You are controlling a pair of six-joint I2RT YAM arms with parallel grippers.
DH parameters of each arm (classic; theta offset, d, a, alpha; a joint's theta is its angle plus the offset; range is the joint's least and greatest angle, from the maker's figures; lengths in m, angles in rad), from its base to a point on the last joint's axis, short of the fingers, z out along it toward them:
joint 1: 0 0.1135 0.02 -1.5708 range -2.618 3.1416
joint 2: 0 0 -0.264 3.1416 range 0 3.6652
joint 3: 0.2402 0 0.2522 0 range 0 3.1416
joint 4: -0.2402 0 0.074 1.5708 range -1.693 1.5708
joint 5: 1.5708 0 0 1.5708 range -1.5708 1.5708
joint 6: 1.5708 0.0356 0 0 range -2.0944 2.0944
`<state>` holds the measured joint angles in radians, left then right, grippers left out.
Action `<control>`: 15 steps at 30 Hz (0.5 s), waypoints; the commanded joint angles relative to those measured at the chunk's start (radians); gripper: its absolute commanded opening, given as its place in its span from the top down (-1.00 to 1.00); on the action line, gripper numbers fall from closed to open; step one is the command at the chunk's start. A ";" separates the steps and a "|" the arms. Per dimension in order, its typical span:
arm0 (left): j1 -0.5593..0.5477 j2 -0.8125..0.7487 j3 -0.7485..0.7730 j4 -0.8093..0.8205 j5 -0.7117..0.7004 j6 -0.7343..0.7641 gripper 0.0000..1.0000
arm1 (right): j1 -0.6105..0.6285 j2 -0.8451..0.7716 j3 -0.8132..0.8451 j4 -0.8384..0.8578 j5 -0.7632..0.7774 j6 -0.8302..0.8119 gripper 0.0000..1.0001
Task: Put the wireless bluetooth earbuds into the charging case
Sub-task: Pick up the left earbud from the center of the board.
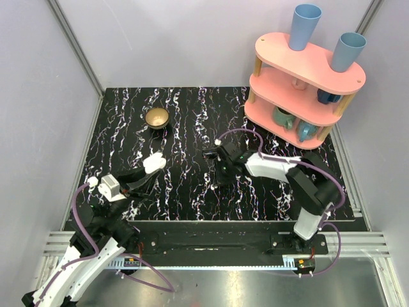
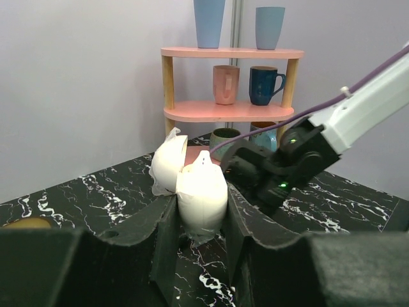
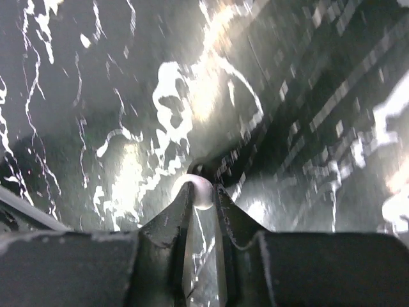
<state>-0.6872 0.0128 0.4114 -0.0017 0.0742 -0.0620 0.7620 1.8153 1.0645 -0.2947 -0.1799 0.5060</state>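
The white charging case [image 2: 201, 192] stands upright between the fingers of my left gripper [image 2: 201, 220], which is shut on it well above the table. Its hinged lid [image 2: 169, 163] is swung open to the left. From above, the case [image 1: 154, 163] shows at the tip of the left gripper [image 1: 148, 171], left of centre. One small glossy white earbud [image 3: 202, 192] is pinched at the very tips of my right gripper [image 3: 203, 197], low over the black marble table [image 3: 128, 96]. The right gripper [image 1: 217, 169] sits mid-table, to the right of the case and apart from it.
A brass bowl [image 1: 156, 118] stands at the back left of the table [image 1: 185, 204]. A pink three-tier shelf [image 1: 307, 83] holding mugs and two blue cups [image 1: 304, 27] fills the back right corner. Grey walls close in the back and sides.
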 commanded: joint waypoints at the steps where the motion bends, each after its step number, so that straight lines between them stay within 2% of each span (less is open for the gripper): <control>1: -0.005 -0.031 -0.013 0.065 -0.004 -0.018 1.00 | 0.026 -0.178 -0.112 0.114 0.071 0.158 0.73; 10: -0.003 -0.019 -0.022 0.109 0.003 -0.032 1.00 | 0.065 -0.517 -0.167 0.184 0.227 0.203 0.81; 15: -0.003 0.018 -0.033 0.135 0.010 -0.045 1.00 | 0.091 -0.628 -0.163 0.196 0.296 0.190 0.82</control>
<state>-0.6872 0.0132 0.3859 0.0593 0.0753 -0.0849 0.8234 1.2594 0.8913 -0.1452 0.0143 0.6895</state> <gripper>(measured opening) 0.340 0.187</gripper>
